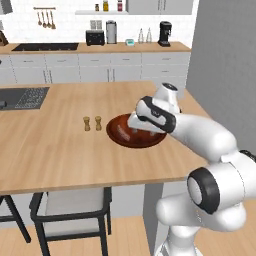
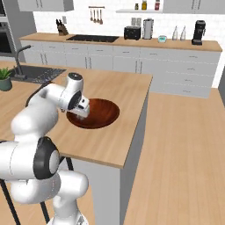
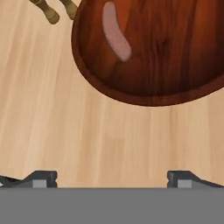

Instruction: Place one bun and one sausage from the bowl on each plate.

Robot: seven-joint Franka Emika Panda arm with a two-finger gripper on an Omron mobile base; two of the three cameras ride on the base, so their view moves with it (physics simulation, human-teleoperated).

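The wide dark reddish-brown bowl [image 1: 144, 142] [image 2: 103, 111] [image 3: 175, 52] sits on the wooden island counter. One pinkish sausage [image 3: 116, 33] [image 1: 120, 131] lies inside it near its left side. My gripper [image 1: 134, 125] [image 2: 79, 115] [image 3: 113, 177] hangs just above the bowl's near rim and points down. In the hand view it is over bare counter beside the rim. It is open, the fingertips [image 3: 43, 177] stand wide apart, and nothing is between them. My own arm hides part of the bowl's inside in the left base view.
Two small wooden shakers [image 1: 86, 123] [image 1: 98, 123] [image 3: 49, 13] stand just left of the bowl. A sink [image 1: 22, 97] [image 2: 33, 74] is set in the counter's far left. A chair [image 1: 70, 205] stands under the near counter edge. A potted plant [image 2: 4, 79] is by the sink.
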